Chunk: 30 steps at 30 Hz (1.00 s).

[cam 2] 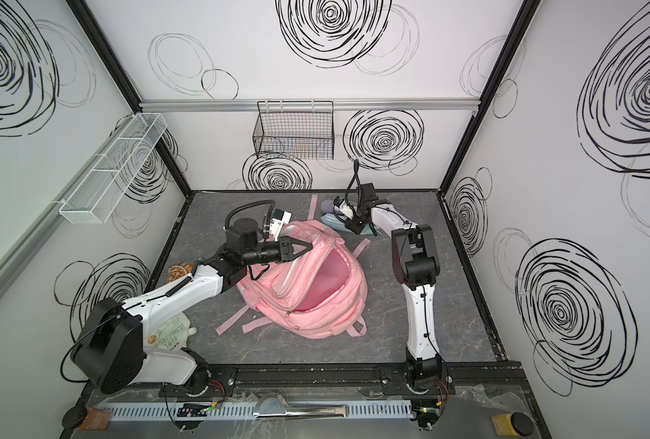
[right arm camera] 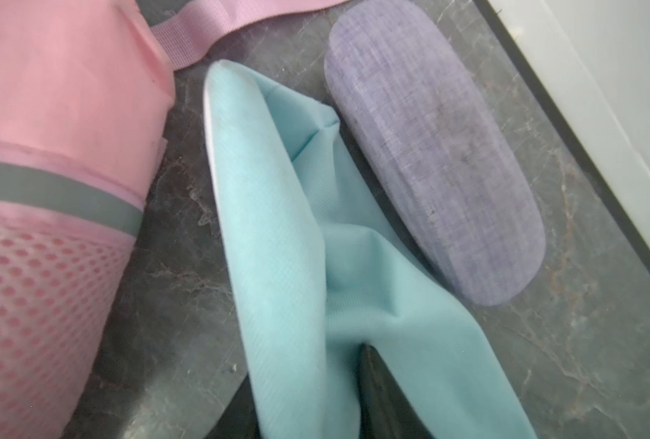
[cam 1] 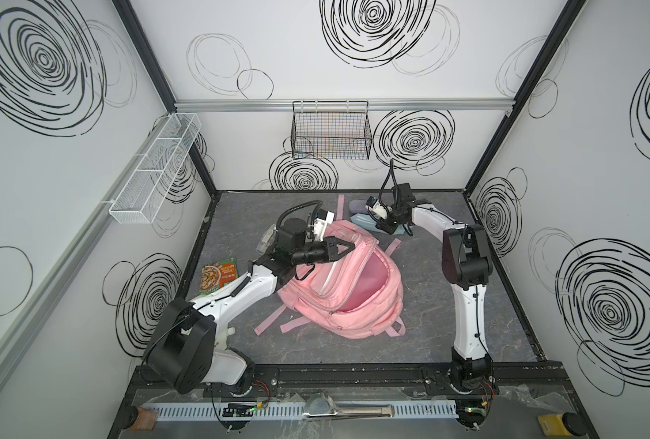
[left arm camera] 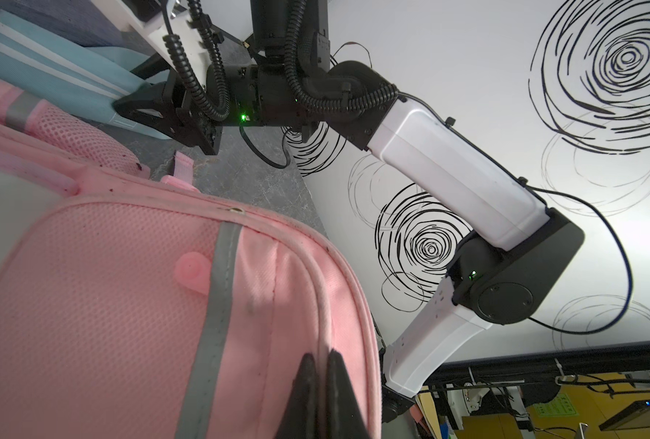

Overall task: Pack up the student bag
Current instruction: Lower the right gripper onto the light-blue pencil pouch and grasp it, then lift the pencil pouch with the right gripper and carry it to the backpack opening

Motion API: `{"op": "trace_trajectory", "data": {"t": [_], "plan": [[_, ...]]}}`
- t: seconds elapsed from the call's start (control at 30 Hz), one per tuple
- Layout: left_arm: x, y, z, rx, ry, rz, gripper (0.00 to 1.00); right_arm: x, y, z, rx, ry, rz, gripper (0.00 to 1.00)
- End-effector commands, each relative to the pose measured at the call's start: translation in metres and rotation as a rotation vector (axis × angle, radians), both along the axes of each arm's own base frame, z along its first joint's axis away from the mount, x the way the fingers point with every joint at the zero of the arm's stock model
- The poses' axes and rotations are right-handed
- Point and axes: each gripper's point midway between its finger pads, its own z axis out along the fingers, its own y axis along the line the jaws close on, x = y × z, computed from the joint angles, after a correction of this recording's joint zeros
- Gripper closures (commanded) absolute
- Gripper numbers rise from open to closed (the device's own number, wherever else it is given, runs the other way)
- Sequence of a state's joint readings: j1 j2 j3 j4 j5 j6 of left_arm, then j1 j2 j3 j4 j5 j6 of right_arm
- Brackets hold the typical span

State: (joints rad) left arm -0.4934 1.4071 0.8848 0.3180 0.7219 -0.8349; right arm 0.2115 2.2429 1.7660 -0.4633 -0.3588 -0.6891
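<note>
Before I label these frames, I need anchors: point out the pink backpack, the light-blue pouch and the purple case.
pink backpack (cam 1: 354,315): in a top view, outer fabric below its open mouth.
light-blue pouch (right arm camera: 278,228): right wrist view, its creased fabric, mid-length.
purple case (right arm camera: 437,171): right wrist view, middle of its woven top face.

One backpack, one pouch, one case, two baskets.

Student bag is matt pink cloth, partly mesh.

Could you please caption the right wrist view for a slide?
Right gripper astride light-blue fabric pouch, between pink fabric backpack and lilac oval case.
</note>
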Motion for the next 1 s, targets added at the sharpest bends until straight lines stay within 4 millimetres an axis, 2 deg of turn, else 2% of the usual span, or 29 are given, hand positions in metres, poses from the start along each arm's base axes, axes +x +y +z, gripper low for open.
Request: {"op": "trace_trajectory", "data": {"t": [0.0,0.2,0.37,0.5,0.6,0.77,0.97], "plan": [[0.012,0.004,0.029,-0.061,-0.135,0.010,1.00,-0.024,-0.007,0.005,-0.024,0.068,-0.015,0.69],[0.021,0.021,0.018,-0.059,-0.132,0.052,1.00,-0.031,-0.018,0.025,0.026,0.034,-0.086,0.86],[0.021,0.026,0.012,-0.060,-0.125,0.065,1.00,-0.027,-0.032,0.051,0.084,-0.011,-0.197,1.00],[0.019,0.027,0.014,-0.082,-0.126,0.065,1.00,-0.020,-0.046,0.081,0.182,-0.033,-0.360,1.00],[0.019,0.028,0.019,-0.098,-0.137,0.071,1.00,-0.024,-0.052,0.102,0.294,-0.015,-0.483,1.00],[0.018,0.030,0.026,-0.110,-0.153,0.084,1.00,-0.051,-0.046,0.134,0.508,0.033,-0.586,1.00],[0.015,0.036,0.029,-0.098,-0.201,0.112,1.00,-0.109,-0.023,0.169,0.760,0.148,-0.587,1.00]]}}
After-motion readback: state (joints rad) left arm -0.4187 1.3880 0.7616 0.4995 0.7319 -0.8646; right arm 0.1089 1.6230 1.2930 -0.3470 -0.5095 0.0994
